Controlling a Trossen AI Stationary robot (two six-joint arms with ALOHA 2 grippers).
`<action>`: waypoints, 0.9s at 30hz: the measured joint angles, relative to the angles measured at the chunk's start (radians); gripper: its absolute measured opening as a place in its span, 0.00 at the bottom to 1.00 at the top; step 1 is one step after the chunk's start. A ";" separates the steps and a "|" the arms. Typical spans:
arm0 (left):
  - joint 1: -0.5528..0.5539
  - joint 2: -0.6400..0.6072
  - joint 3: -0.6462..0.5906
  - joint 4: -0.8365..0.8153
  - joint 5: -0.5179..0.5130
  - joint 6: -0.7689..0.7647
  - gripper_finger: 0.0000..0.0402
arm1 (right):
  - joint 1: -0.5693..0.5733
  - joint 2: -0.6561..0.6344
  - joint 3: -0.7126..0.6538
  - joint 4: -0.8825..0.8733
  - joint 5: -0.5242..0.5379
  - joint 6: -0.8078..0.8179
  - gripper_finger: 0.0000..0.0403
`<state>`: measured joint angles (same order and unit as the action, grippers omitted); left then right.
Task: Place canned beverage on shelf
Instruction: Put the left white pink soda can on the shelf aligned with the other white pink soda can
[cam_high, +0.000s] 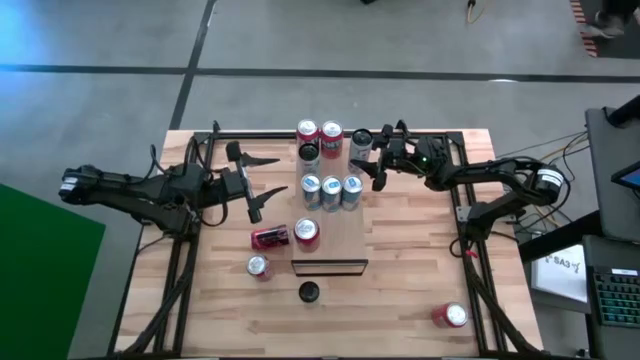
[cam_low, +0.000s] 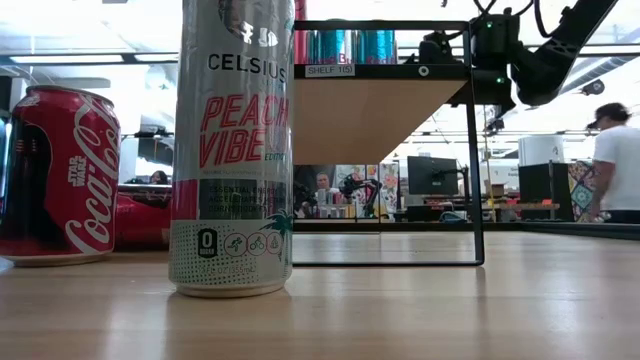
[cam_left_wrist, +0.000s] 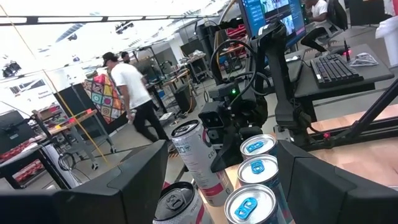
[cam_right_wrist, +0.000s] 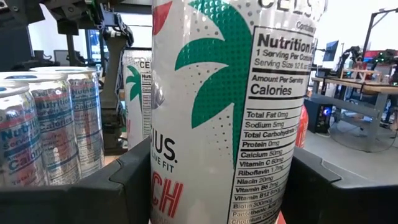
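Note:
The shelf (cam_high: 345, 235) is a raised light-wood board in the table's middle, with several cans standing on it: red ones (cam_high: 307, 131) at its far end and blue-tabbed ones (cam_left_wrist: 258, 147) mid-board. My right gripper (cam_high: 370, 150) is at the shelf's far right corner, opening around a tall white Celsius can (cam_right_wrist: 230, 93), which also shows in the high view (cam_high: 362, 138). Whether the can's base rests on the shelf is hidden. My left gripper (cam_high: 252, 180) hangs open left of the shelf, with nothing between its fingers. My right gripper has the Celsius can's round side wall (cam_right_wrist: 163, 186) between its two fingers (cam_right_wrist: 127, 183), at about mid-height. The fingers come in roughly level from the table's right side and lie across the can. The can stands upright between them.
On the tabletop left of the shelf are a red can on its side (cam_high: 268, 237) and an upright Coca-Cola can (cam_low: 58, 175). A Celsius Peach Vibe can (cam_low: 232, 150) stands before the shelf's near end. Another red can (cam_high: 452, 316) is near the right front corner.

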<state>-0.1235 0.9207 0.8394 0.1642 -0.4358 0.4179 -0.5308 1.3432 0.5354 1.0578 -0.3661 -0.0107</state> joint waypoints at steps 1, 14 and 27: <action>0.001 0.000 0.000 0.000 0.000 0.000 0.67 | 0.000 0.001 0.000 0.002 0.000 0.001 0.60; 0.006 0.000 0.000 -0.003 0.000 0.010 0.67 | 0.030 0.002 0.000 -0.005 -0.012 -0.051 0.61; 0.006 0.000 0.000 -0.008 0.000 0.011 0.67 | 0.036 0.002 0.000 -0.026 -0.008 -0.042 0.61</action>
<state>-0.1177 0.9206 0.8394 0.1566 -0.4358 0.4286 -0.4950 1.3449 0.5354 1.0322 -0.3737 -0.0527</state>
